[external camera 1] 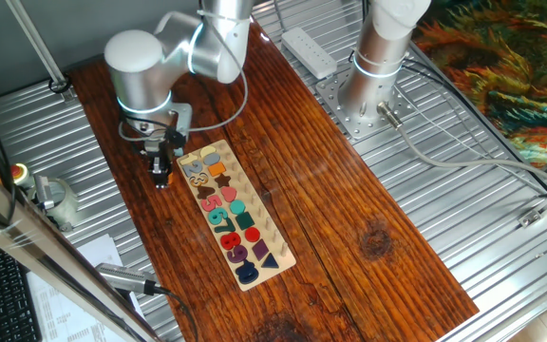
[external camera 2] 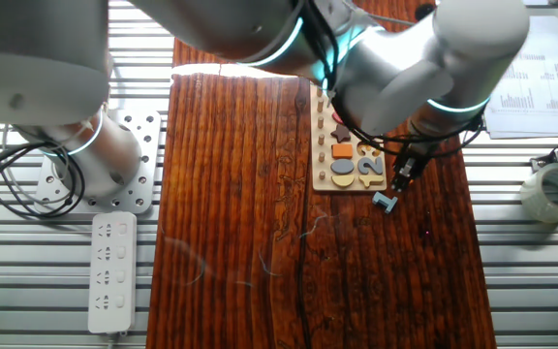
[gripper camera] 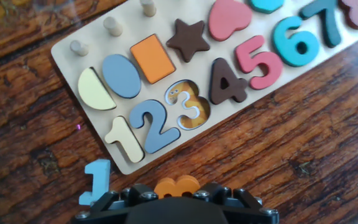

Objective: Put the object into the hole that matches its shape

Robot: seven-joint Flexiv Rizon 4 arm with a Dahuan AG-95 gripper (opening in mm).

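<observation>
The orange 3-shaped piece (gripper camera: 176, 185) sits between the jaws of my gripper (gripper camera: 176, 198), which is shut on it and holds it above the table just off the board's near edge. The 3-shaped recess (gripper camera: 188, 106) is open in the long puzzle board (gripper camera: 67, 53), between the blue 2 and the brown 4. In one fixed view my gripper (external camera 1: 162, 179) hangs just left of the board's (external camera 1: 259, 217) far end. In the other fixed view my gripper (external camera 2: 402, 174) is at the board's (external camera 2: 323, 145) corner; the recess is partly hidden there.
A small light blue piece (gripper camera: 96, 180) lies on the wooden table beside the gripper, also visible in the other fixed view (external camera 2: 386, 202). Other numbers and shapes fill the board, and short pegs (gripper camera: 112, 25) stand along its far edge. A tape roll (external camera 2: 555, 189) lies off the table.
</observation>
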